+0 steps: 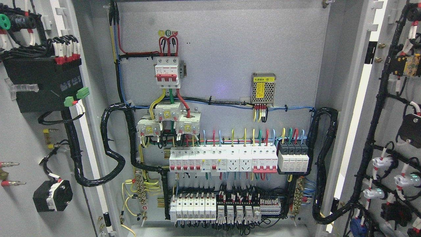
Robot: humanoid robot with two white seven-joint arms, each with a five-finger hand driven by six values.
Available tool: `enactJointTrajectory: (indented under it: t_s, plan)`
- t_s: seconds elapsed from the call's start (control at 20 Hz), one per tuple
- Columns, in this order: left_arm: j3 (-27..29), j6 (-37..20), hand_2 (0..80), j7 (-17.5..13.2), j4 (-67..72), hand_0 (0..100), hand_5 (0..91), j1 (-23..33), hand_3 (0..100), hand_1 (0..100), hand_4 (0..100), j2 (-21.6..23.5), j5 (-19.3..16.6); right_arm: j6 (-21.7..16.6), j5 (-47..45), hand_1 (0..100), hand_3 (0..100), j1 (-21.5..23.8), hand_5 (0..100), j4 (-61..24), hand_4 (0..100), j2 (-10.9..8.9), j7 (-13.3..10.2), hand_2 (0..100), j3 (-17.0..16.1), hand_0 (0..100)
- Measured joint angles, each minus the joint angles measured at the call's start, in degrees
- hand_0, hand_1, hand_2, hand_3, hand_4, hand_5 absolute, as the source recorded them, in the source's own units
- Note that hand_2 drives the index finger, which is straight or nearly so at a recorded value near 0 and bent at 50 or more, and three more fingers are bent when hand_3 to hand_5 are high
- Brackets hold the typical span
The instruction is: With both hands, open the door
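Observation:
An electrical cabinet stands open in the head view. Its left door (19,138) is swung wide to the left and shows its inner face with a black module (42,82) and wiring. Its right door (391,138) is swung wide to the right, with black cable looms and indicator lamp backs (381,163). Between them the grey back panel (230,49) is fully exposed. Neither of my hands nor arms shows in the picture.
On the panel sit a three-pole breaker (167,72), a small mesh power supply (263,89), a row of white breakers and sockets (223,159), and lower terminal blocks (223,207). Thick black cable bundles (113,148) loop from each door into the cabinet.

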Motion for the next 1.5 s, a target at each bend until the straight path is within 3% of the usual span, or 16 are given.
enactJointTrajectory:
  t_s: [0.95,1.5]
  plan:
    - [9.4,0.0,0.0,-0.1,10.5,0,0.0,-3.5,0,0,0,8.1,10.3,-0.2,-2.1,0,0,1.6,0,1.6,0,0.52,-0.2,0,-5.0,38]
    - [11.7,0.0,0.0,-0.2,20.0,0,0.0,-10.3,0,0,0,13.9,12.6,-0.3,-2.3,0,0,2.7,0,2.0,0,0.54,0.0,0,-6.5,38]
